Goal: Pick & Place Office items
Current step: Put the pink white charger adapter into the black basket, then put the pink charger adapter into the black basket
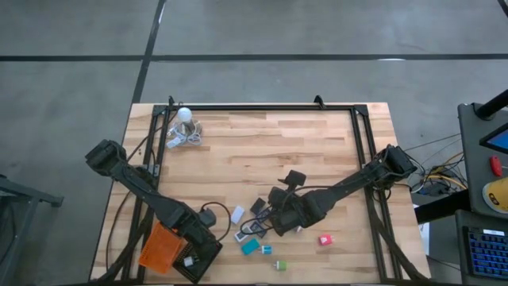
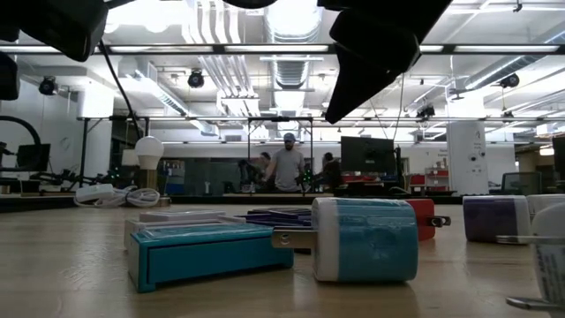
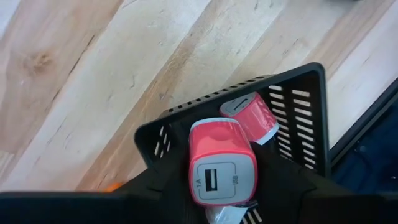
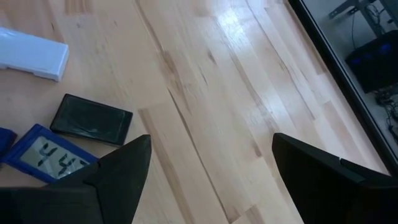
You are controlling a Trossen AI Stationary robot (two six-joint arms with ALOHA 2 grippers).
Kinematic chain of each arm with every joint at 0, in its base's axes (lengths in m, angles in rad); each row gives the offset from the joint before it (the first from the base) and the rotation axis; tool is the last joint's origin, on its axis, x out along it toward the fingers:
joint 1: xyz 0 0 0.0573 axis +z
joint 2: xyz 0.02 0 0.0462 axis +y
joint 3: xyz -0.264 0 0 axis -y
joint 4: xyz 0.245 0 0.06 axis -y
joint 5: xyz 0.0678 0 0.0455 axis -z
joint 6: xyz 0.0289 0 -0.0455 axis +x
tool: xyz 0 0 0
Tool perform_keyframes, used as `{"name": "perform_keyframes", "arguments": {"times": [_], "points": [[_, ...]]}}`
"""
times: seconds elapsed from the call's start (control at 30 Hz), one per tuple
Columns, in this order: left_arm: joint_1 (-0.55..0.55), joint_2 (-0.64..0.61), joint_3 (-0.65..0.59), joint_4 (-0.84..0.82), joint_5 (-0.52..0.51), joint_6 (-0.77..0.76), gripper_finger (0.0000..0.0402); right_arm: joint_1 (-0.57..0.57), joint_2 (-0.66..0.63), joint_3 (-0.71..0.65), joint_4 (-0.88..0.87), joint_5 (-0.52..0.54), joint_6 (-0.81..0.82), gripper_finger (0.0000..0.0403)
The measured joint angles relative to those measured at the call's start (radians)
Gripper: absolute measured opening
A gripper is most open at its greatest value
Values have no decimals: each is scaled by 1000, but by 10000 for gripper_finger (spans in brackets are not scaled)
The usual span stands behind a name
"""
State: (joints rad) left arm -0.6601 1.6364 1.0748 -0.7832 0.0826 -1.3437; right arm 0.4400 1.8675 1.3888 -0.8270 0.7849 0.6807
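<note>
Over the black tray (image 3: 298, 118) at the table's front-left edge, our left gripper (image 3: 222, 177) grasps a red charger (image 3: 222, 165); our right gripper (image 4: 208, 174) hangs released over bare wood mid-table.

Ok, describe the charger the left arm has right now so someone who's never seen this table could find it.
Start at the black slotted plastic tray at the table's near left corner, next to the orange tray. The left gripper hangs over it, jaws closed on a pink-and-white cube-shaped USB wall charger. A similar pink charger lies in the tray; the held one shows its USB port.
</note>
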Motion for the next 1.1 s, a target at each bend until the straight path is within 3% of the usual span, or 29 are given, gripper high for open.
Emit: {"name": "perform_keyframes", "arguments": {"times": [0.37, 0.8, 1.1], "points": [[0, 0, 0, 5, 0, 6, 165, 0, 0, 1, 10, 0, 0, 327], [0, 0, 0, 25, 0, 8, 242, 0, 0, 4, 34, 0, 0, 327], [0, 0, 0, 24, -1, 10, 246, 0, 0, 4, 35, 0, 0, 327]]}}
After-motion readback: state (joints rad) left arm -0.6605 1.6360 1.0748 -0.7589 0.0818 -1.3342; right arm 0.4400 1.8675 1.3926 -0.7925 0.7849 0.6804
